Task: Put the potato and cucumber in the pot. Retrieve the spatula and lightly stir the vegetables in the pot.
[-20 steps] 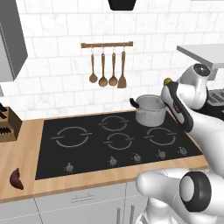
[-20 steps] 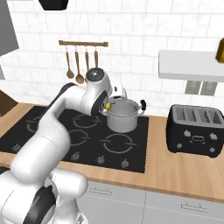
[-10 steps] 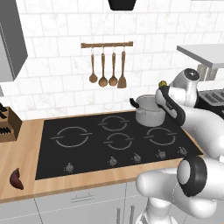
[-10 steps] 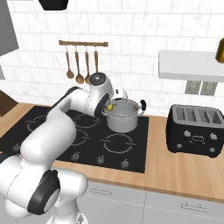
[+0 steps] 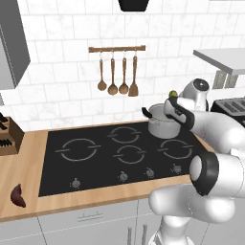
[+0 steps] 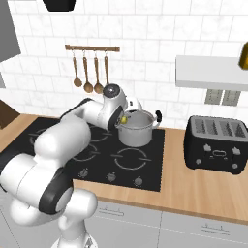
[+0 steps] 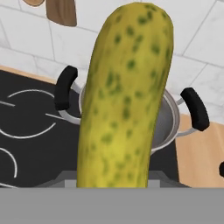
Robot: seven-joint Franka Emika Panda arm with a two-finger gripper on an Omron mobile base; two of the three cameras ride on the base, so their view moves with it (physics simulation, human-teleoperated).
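Observation:
My gripper [image 5: 173, 102] [image 6: 122, 118] is shut on the cucumber [image 7: 124, 96], a yellowish-green speckled vegetable that stands upright across the middle of the hand view. The cucumber [image 5: 172, 94] [image 6: 124, 119] hangs at the rim of the silver pot [image 5: 160, 125] [image 6: 135, 133] on the back right burner. Behind the cucumber, the pot [image 7: 168, 124] shows its two black handles, but its inside is mostly hidden. The wooden spatula [image 5: 134, 76] [image 6: 106, 72] hangs rightmost on the wall rail. The potato lies at the left front of the counter.
Three wooden spoons [image 5: 112, 76] hang beside the spatula. A knife block [image 5: 7, 136] and the dark reddish-brown pointed potato [image 5: 18, 195] sit at the counter's left. A black toaster [image 6: 218, 143] stands right of the black hob [image 5: 95, 153], under a wall shelf [image 6: 210, 72].
The gripper has carried the cucumber a little closer to the pot, up to its rim. The grip has not changed, and the pot and spatula have not moved.

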